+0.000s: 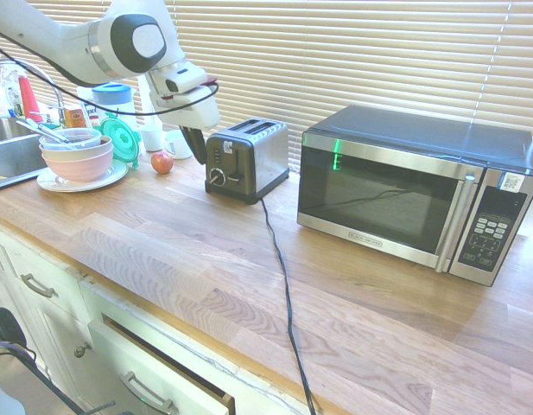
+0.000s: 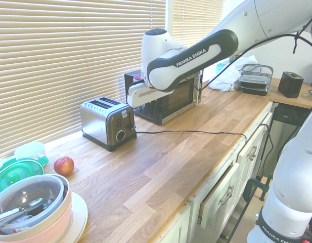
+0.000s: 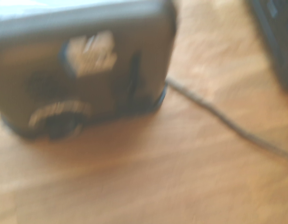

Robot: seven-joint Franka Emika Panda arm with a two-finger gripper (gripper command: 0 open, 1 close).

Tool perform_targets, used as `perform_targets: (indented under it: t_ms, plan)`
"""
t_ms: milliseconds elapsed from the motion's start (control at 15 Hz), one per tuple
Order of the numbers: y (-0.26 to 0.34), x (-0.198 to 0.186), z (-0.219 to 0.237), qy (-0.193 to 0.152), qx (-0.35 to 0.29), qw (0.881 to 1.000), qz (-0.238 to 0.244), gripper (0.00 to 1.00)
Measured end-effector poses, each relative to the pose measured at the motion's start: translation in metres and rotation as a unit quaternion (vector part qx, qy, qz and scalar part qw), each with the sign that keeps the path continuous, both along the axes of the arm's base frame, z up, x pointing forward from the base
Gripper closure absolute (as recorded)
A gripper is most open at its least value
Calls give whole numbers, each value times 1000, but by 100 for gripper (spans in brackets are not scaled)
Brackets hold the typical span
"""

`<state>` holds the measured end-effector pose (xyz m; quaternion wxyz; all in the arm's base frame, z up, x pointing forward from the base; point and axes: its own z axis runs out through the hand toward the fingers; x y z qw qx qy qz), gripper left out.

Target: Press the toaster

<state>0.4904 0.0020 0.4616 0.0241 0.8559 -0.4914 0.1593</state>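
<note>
Toaster on counter, shut hand beside it, empty

Home kitchen: wooden counter, sink, microwave, toaster, stacked bowls.

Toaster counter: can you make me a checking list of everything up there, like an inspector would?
Surface: pale wooden plank countertop, bare in front of the toaster.
Job's things: small brushed-steel two-slot toaster, black end panel with lever and round knob facing the arm.
Clutter: red apple; stacked pink and white bowls on a white plate; green round lid; large steel-and-black microwave.
Grippers: white arm's fingers shut, holding nothing, just beside the toaster's end panel, not touching.
Cables: black toaster cord trailing across the counter to its front edge.
Surroundings: closed slatted window blinds; white drawers below, one slightly open.
</note>
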Motion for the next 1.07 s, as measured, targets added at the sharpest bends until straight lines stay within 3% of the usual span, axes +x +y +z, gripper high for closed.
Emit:
perform_targets:
  t_ms: [667, 1000, 1067]
  plan:
    - [40, 4, -88, 60, 2, 998, 15, 100]
    - [41, 6, -96, 62, 6, 998, 13, 100]
    - [40, 6, -96, 60, 6, 998, 13, 0]
